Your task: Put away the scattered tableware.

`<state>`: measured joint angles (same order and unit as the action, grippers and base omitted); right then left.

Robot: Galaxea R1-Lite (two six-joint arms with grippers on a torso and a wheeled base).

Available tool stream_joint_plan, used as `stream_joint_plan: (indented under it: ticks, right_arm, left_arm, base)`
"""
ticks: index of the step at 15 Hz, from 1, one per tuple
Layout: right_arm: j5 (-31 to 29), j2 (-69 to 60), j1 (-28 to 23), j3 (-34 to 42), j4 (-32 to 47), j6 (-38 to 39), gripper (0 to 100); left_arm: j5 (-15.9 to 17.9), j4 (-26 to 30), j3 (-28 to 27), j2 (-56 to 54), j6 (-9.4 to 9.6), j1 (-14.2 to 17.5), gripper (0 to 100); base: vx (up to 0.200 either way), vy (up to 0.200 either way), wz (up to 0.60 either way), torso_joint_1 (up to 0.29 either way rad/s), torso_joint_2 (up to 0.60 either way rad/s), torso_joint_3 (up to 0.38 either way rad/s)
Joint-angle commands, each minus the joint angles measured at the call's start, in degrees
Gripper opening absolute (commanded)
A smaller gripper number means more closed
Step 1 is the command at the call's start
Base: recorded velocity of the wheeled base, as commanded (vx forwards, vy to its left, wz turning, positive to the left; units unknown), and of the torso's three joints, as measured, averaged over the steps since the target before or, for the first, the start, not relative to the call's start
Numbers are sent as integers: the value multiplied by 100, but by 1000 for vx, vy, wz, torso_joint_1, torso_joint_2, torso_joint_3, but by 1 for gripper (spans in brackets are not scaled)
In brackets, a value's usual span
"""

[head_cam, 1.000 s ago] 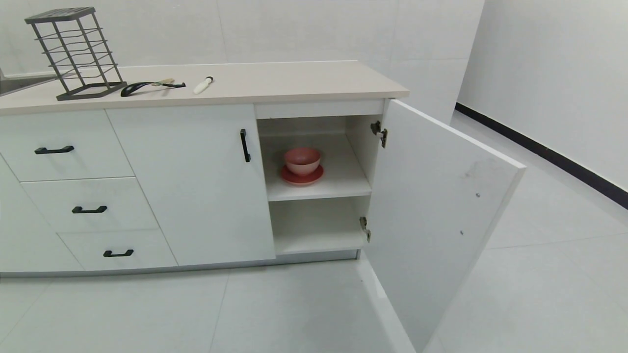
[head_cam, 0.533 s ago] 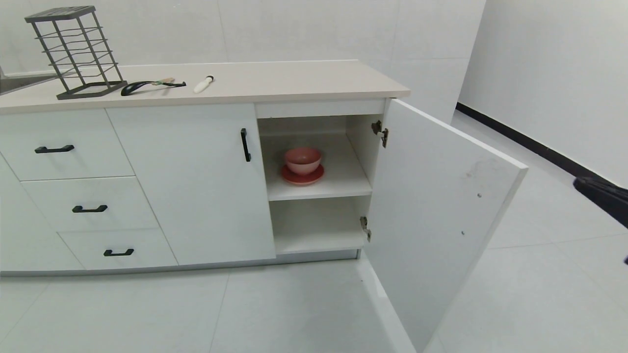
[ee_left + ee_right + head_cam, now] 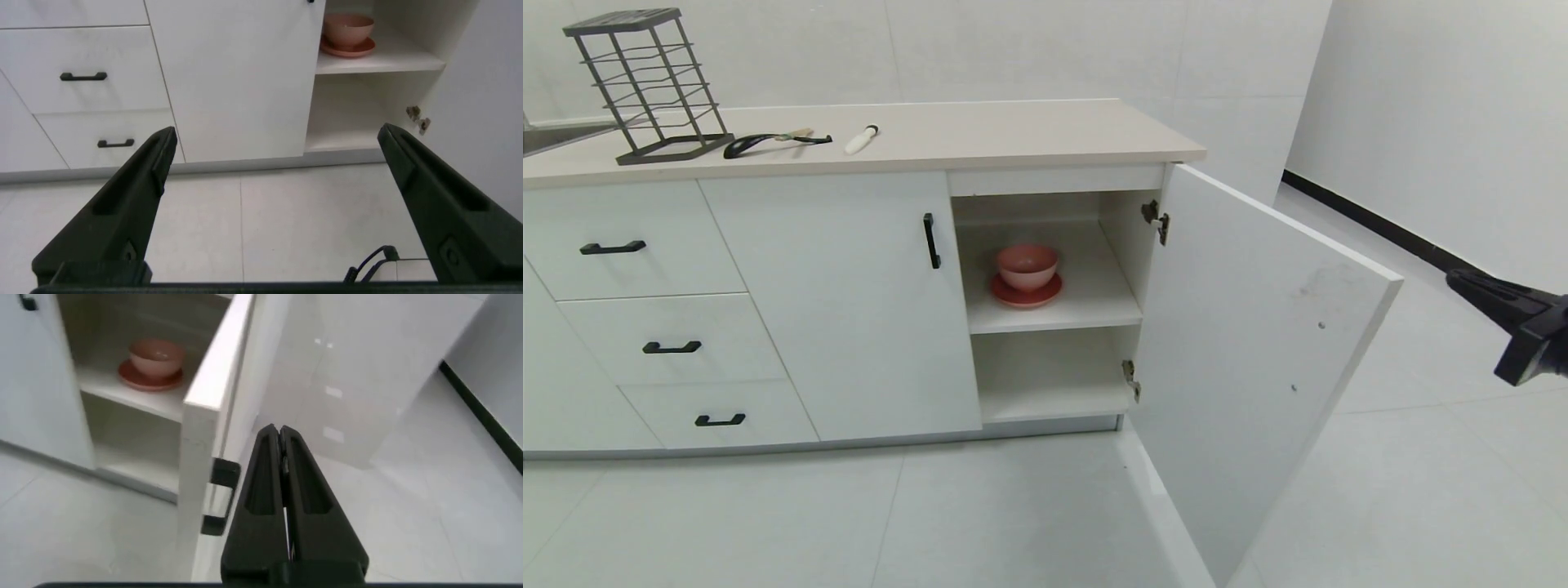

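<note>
Seemingly bowl sat shelved; right gripper, pinched empty near door, probably needed to push it closed; left gripper gaped empty.

Right pincer farther toward cabinet door

Upper shelf: red plate, bowl on it. Countertop: wire rack, black utensil (ladle, probably), white-handled tool.

Kitchen — white base cabinets, pale countertop, sink corner, wire rack, tiled wall and floor
</note>
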<state>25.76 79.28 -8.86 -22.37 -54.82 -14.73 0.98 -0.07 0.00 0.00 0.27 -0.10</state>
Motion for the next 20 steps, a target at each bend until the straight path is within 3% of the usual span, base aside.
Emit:
stream_joint_plan:
  ticks: [1,4,8,16,20]
  right_arm:
    - [448,976,78,215,-635,-74,0]
    - [1458,1995,69,259,-1874,-215,0]
    - [1520,2013,122,286,-1901,-232,0]
    - [1362,2312,1651,-294,-1830,-303,0]
    - [1353,2602,2099,-734,-1795,-303,0]
  left_arm:
    - [-1,-1,0,0,0,1,100]
    - [-1,-1,0,0,0,1,100]
    - [-1,7,0,0,0,1,100]
    - [-1,-1,0,0,0,1,100]
    - [-1,-1,0,0,0,1,100]
  base:
    - [0,0,0,0,0,0]
    - [0,0,0,0,0,0]
    - [0,0,0,0,0,0]
    - [0,0,0,0,0,0]
    - [0,0,0,0,0,0]
